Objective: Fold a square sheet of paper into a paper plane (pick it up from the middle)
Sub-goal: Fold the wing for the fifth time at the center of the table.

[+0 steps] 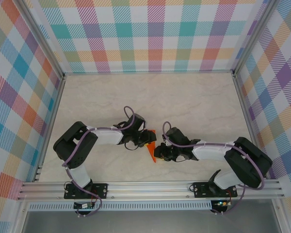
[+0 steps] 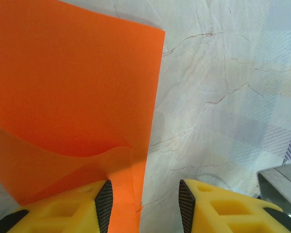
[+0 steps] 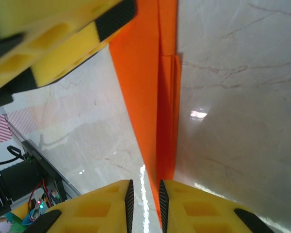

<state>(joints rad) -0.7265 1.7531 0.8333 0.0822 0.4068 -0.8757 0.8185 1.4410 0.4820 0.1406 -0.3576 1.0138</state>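
Top external view: marble-patterned table [image 1: 199, 97], enclosed on three sides by plaid walls [image 1: 155, 34], with an aluminium rail [image 1: 150, 187] along the 6 o'clock edge carrying both arm bases. Item one, the paper plane [image 1: 153, 149]: bright orange, folded, lying just toward 6 o'clock of the table's middle, its narrow end directed roughly at 6 o'clock. Item two, the left gripper [image 1: 148, 138]: meets the plane from 10 o'clock, at its wider end. Item three, the right gripper [image 1: 160, 151]: meets the plane from 3 o'clock, at its narrow end, with the two grippers close together. Left wrist view: the paper plane [image 2: 72, 97] spreads as a broad orange sheet from 12 round to 8 o'clock, with a curled inner layer low down. A strip of it runs down between the yellow fingers, against the black pad [image 2: 105, 204] at 7 o'clock. The jaws stand apart, with bare table between the paper and the pad at 5 o'clock, so nothing is clamped. Right wrist view: the paper plane [image 3: 150, 97] runs as a narrow layered wedge from 12 to 6 o'clock. Its tip enters a slim gap between the pads [image 3: 163, 204] and lies against the right-hand one, the jaws slightly parted. A yellow finger [image 3: 63, 43] of the left gripper sits at 10 o'clock.
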